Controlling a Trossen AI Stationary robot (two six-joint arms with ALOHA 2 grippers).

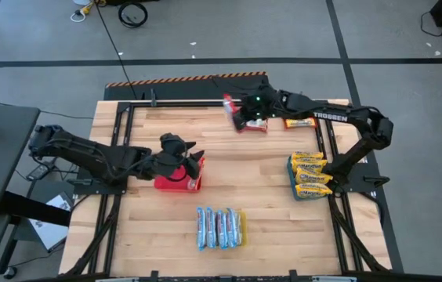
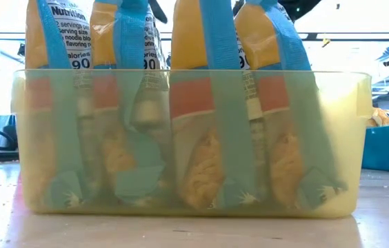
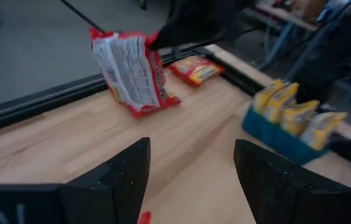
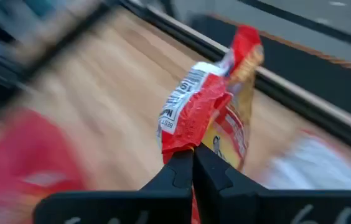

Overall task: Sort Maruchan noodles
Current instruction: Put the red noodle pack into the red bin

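Note:
My right gripper [image 1: 242,117] [image 4: 193,157] is shut on a red Maruchan packet [image 4: 203,109] [image 3: 131,70] near the table's far edge. A second red-and-yellow packet [image 1: 299,121] [image 3: 194,68] lies flat beside it. My left gripper [image 1: 193,163] [image 3: 191,149] is open over the red tray [image 1: 175,182], touching nothing. Yellow packets [image 1: 311,176] stand in the blue tray [image 3: 275,137] at the right. Blue-striped packets [image 1: 221,227] [image 2: 201,89] stand upright in the yellow tray [image 2: 360,124] near the front. My right gripper pinches the red packet by one crimped end [image 4: 188,144] between its two shut fingers. The packet stands tilted beyond the fingertips, its other end [image 4: 245,38] free. Whether its lower edge [image 3: 147,111] touches the table, I cannot tell.
A black rail [image 1: 205,100] runs along the far edge and black frame bars [image 1: 335,157] run along the sides. Bare wood [image 1: 252,168] lies between the red and blue trays. The yellow tray fills the low view.

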